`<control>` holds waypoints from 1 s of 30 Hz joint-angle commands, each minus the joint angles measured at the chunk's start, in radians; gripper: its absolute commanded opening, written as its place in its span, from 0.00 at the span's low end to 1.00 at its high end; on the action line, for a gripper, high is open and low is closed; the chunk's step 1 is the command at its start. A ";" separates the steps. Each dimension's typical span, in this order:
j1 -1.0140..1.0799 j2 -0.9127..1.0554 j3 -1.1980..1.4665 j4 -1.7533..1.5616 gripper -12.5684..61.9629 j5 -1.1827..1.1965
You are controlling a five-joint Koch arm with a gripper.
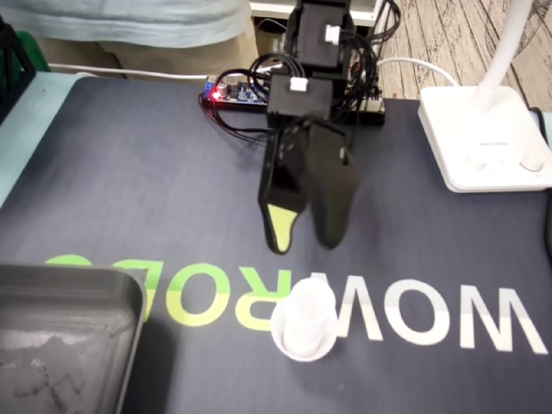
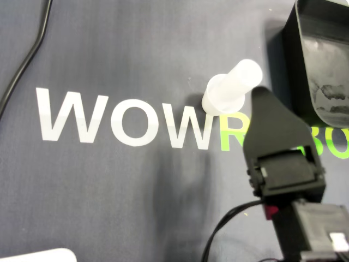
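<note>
A small white cup with a translucent white cylinder in it stands upright on the dark mat, on the "WOWROBO" lettering; the overhead view shows the cylinder (image 2: 232,87) leaning toward the upper right. My gripper (image 1: 305,240) hangs above the mat just behind the cup, pointing down. Its two black fingers are nearly closed, one with a yellow-green tip (image 1: 279,226), and nothing is between them. The overhead view shows the gripper (image 2: 262,101) as one black wedge whose tip lies right beside the cup.
A dark metal tray (image 1: 69,276) sits at the front left in the fixed view; overhead, the tray (image 2: 297,60) is at the upper right. A white lamp base (image 1: 483,138) stands at the back right. A controller board (image 1: 233,93) and cables lie behind the arm.
</note>
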 commanded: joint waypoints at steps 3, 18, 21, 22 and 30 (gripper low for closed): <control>-0.038 0.080 0.058 -0.356 0.61 -0.299; -0.041 0.077 0.129 -0.451 0.61 -0.661; -0.011 0.074 0.129 -0.446 0.61 -0.663; -0.002 0.071 0.129 -0.445 0.61 -0.663; 0.021 -0.063 0.066 -0.459 0.61 -0.663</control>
